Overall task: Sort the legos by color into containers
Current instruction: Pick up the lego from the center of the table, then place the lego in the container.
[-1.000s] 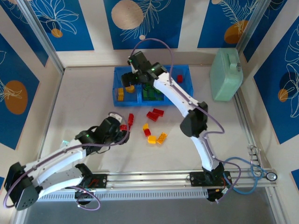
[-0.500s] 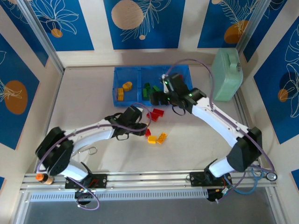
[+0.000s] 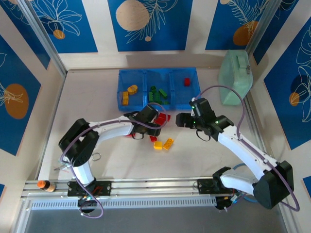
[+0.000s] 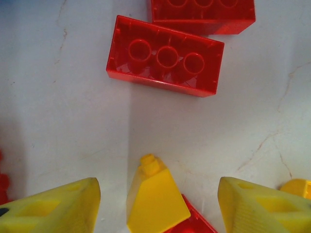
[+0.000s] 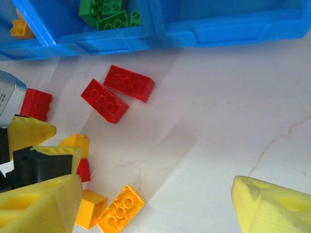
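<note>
The blue tray [image 3: 194, 92] lies at the back; its left compartment holds yellow-orange legos [image 3: 128, 92], the middle one green legos [image 3: 158, 94], the right one a red lego [image 3: 186, 81]. Loose legos lie in front of it: several red bricks [image 5: 129, 82] [image 5: 104, 100], an orange brick [image 5: 120, 208] and a yellow one [image 5: 90, 208]. My left gripper [image 4: 158, 196] is open low over the table, straddling a yellow sloped brick [image 4: 155, 194] that rests on a red piece [image 4: 194, 224], with gaps on both sides. My right gripper [image 5: 155, 204] is open and empty over bare table, right of the pile.
A pale mint case [image 3: 234, 77] stands at the back right, beside the tray. The left gripper's yellow fingers [image 5: 29, 131] show in the right wrist view, close to a red brick [image 5: 36, 104]. Bare table lies left of the tray and toward the near rail.
My right arm has come back from over the tray to the table right of the pile, its jaws narrowing a little. My left arm has reached right, into the loose bricks.
</note>
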